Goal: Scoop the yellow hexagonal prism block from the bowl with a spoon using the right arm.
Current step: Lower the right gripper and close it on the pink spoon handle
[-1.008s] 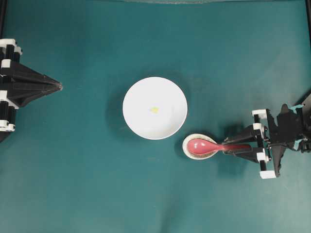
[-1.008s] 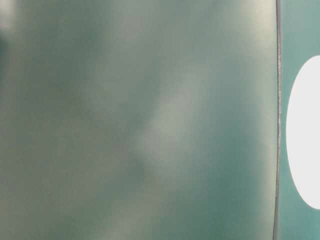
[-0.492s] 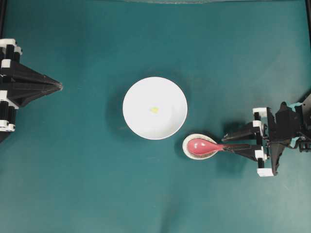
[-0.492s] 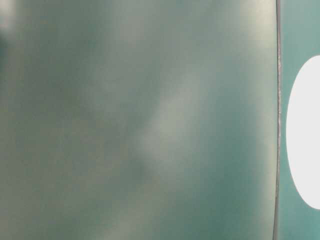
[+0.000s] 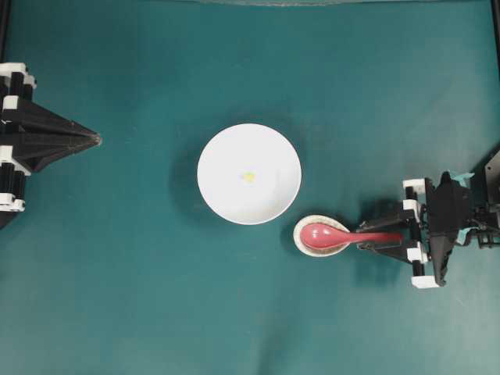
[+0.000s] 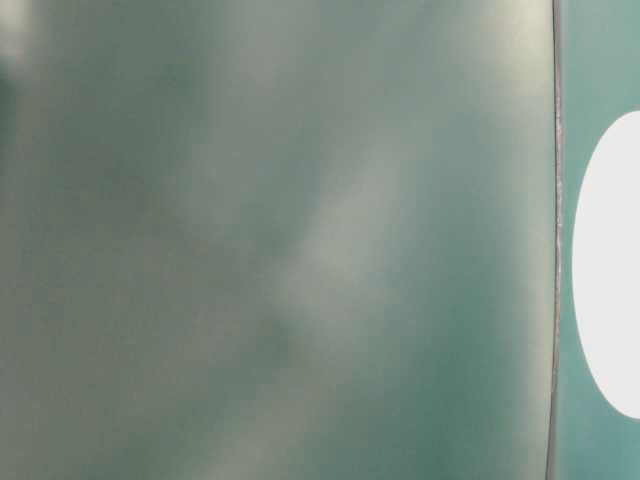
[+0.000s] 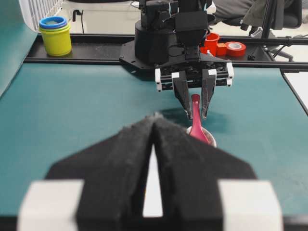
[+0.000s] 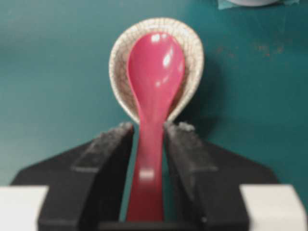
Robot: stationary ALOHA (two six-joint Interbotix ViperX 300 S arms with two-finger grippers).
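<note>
The white bowl point(image 5: 234, 195) sits mid-table with the tiny yellow block point(image 5: 248, 176) lying inside it. To its lower right, the pink-red spoon point(image 5: 324, 233) rests with its scoop in a small speckled rest point(image 5: 301, 228). My right gripper point(image 5: 363, 237) straddles the handle. In the right wrist view the spoon point(image 8: 155, 72) runs between the fingers of the right gripper point(image 8: 149, 129), with a thin strip of teal on each side, so the jaws are open. The left gripper point(image 5: 95, 139) stays shut at the far left, well away from the bowl.
Teal cloth covers the table. Beyond its far edge, in the left wrist view, stand stacked yellow and blue cups point(image 7: 54, 34) and red tape rolls point(image 7: 224, 47). The table-level view is a blur with a white oval point(image 6: 610, 270) at its right edge.
The right wrist has tipped down over the spoon handle, and its fingers look shorter from overhead. Spoon, rest, bowl, block and left arm have not moved.
</note>
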